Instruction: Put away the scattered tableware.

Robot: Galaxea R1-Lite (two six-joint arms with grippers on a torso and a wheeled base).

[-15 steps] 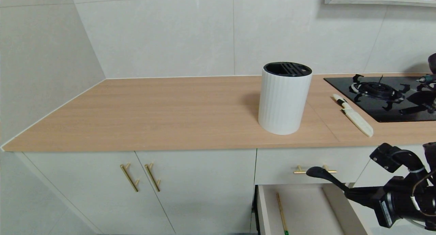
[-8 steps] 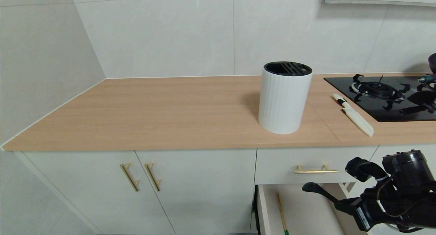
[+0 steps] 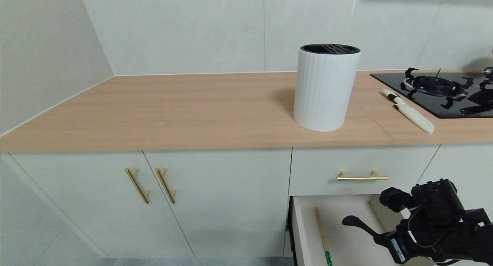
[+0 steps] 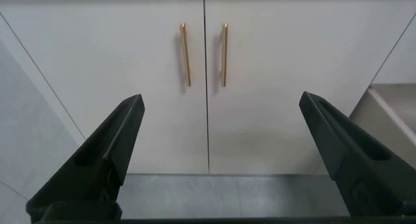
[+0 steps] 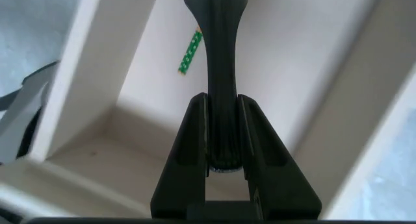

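Farthest left, my left pincer (image 4: pixel 221 100) hangs low with its jaws spread wide and nothing between them, facing the pale cabinet doors with brass bar handles (image 4: pixel 205 55). Above them runs the wood-grain countertop (image 3: pixel 173 108), and on it stands the white ribbed cylindrical holder with a black slotted top (image 3: pixel 326 88), upright and untouched. Below and just right of it the open pale drawer (image 3: pixel 299 235) sticks out, with a wooden chopstick with a green tip (image 3: pixel 322 235) lying along its floor near the left wall. My head camera has tilted in the last second, so the counter only seems to have shifted. What has really moved is my right arm: a second ago the slim black utensil with a rounded end (image 3: pixel 356 223) was level with the upper drawer's brass handle, and now it sits lower, over the drawer's floor and beside the chopstick. My right pincer (image 3: pixel 381 239) is clamped narrow on that utensil's handle. I judge this piece is nearly stowed, and only lowering and letting go remain. Further right on the counter lies the cream-coloured knife (image 3: pixel 409 111), beside the black glass gas hob (image 3: pixel 439 90); it is not yet put away and I take it as the next piece
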